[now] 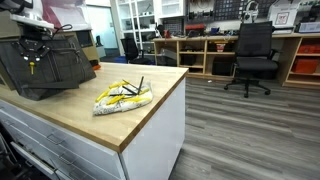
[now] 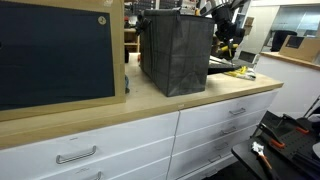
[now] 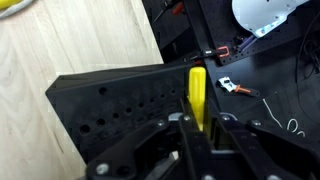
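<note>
My gripper (image 3: 197,122) is shut on a narrow yellow stick-like object (image 3: 197,85), which sticks out straight between the fingers. Right under it is a flat dark perforated plate, beside a dark bin on the wooden countertop (image 3: 80,40). The yellow piece hangs beside the bin, over the plate. In both exterior views the gripper (image 1: 35,45) (image 2: 226,22) hovers beside the bin (image 1: 45,65) (image 2: 175,50). What lies inside the bin is hidden.
A heap of yellow, white and black items (image 1: 123,96) lies on the countertop beside the bin. A black-fronted box (image 2: 55,50) stands on the bin's other side. Beyond the counter's edge, an orange-handled tool (image 3: 230,86) lies on a black table. An office chair (image 1: 252,55) stands further off.
</note>
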Controlling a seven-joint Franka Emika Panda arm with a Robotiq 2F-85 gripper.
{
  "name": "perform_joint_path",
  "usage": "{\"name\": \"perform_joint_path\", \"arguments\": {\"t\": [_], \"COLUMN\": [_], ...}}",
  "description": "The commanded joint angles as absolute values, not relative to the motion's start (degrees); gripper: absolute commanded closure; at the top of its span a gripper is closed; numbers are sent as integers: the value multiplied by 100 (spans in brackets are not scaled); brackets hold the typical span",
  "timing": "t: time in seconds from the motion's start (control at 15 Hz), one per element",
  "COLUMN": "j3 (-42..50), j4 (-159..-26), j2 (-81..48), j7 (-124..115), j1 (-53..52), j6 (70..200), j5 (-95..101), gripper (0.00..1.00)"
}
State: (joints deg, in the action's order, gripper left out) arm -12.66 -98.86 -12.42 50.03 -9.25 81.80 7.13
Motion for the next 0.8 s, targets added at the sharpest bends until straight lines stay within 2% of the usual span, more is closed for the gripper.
{"name": "perform_joint_path", "arguments": {"t": [0.0,0.73], "j3": [-979,-318], "j4": [-9884,-10144], "j2": [-994,-914], "j7": [4537,2822], "j1": [-702,-41], "j6": [8448,9799], "j5": [675,-228], "gripper": [96,96]}}
